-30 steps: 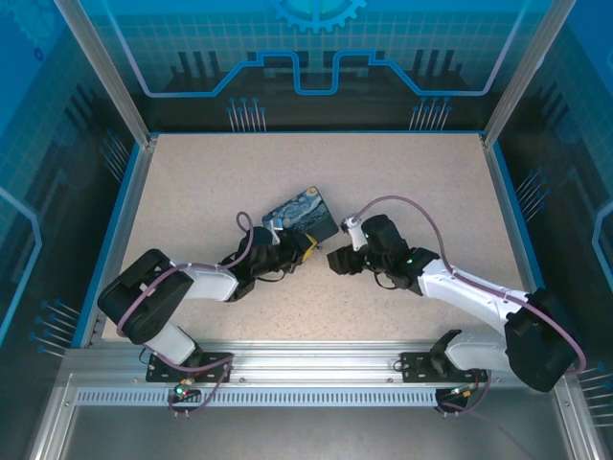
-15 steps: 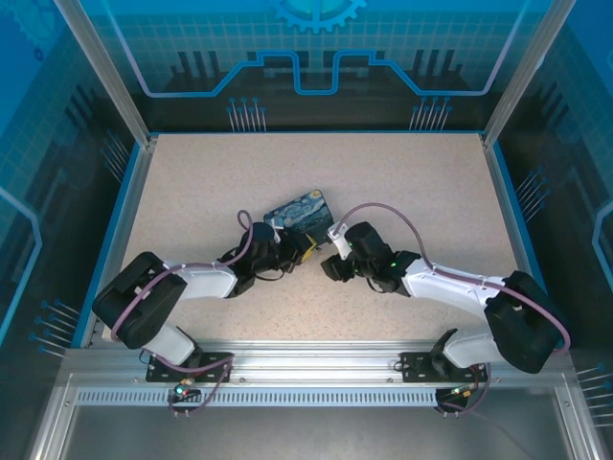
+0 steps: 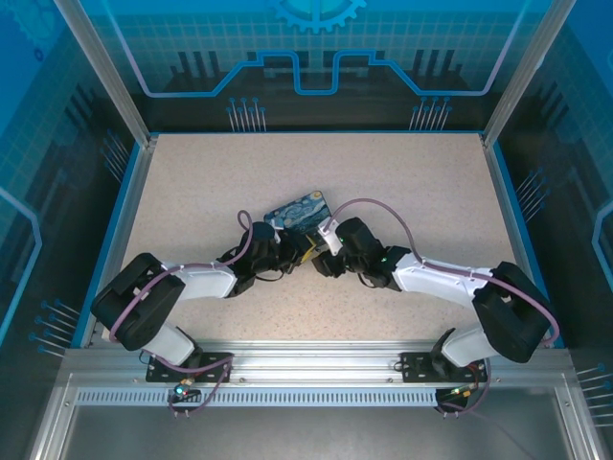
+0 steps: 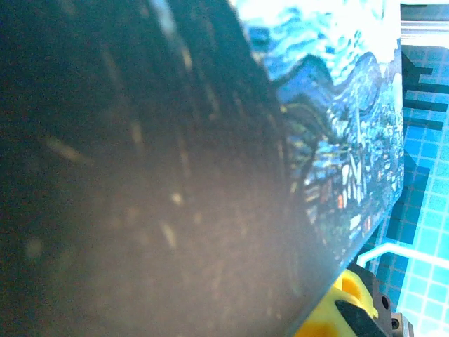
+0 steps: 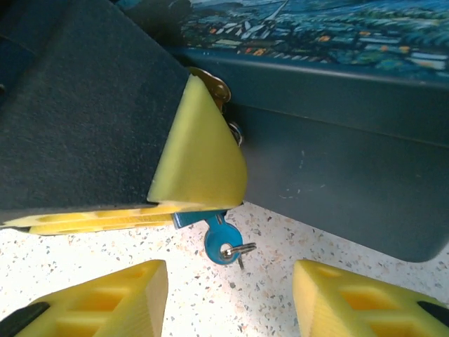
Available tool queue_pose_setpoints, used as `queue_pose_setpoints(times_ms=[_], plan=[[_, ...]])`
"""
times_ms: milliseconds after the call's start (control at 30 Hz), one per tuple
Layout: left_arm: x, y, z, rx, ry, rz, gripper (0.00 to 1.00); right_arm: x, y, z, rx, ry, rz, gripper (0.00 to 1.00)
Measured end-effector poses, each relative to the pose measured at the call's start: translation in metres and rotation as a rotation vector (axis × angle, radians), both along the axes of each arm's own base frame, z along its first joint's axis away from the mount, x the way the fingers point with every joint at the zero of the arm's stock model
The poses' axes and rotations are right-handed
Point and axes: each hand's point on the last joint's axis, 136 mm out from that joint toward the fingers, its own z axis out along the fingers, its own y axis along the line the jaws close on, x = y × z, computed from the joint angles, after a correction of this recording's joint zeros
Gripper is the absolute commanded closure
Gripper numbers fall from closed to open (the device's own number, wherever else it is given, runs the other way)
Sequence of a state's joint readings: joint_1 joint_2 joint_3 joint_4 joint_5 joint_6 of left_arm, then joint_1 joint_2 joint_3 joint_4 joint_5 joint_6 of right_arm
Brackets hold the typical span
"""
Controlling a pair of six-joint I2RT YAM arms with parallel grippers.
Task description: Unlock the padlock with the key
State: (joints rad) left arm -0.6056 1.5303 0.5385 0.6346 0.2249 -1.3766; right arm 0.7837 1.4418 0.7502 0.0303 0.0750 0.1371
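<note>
At table [image 3: 192, 192] centre, padlock [image 3: 299, 213] is held clamped by left gripper [image 3: 305, 247], while key [image 5: 223, 243] is seen sticking out of it between widely spread right gripper [image 5: 230, 274] fingers, ungrasped, so unlocking is judged undone.

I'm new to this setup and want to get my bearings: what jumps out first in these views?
The blue box printed with a swirling starry-night painting stands out at mid-table, tilted, its padlock clamped by the left gripper. Just below its dark side, a small blue-headed key sticks out of the padlock. The right gripper is open, its yellow fingers either side of the key.
</note>
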Motion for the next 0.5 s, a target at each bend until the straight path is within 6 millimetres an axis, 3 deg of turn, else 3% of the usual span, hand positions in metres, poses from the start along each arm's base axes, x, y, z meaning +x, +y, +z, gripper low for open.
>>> queue_pose_setpoints(times_ms=[300,500], plan=[[0.0018,-0.0015,0.0033,-0.004,-0.005,-0.001,1.00,0.0026,0.0035,-0.0098,-0.020,0.018,0.002,0.53],[0.0018,-0.0015,0.0033,-0.004,-0.005,-0.001,1.00,0.0057,0.0068,-0.0072,-0.020,0.010,0.009,0.65]])
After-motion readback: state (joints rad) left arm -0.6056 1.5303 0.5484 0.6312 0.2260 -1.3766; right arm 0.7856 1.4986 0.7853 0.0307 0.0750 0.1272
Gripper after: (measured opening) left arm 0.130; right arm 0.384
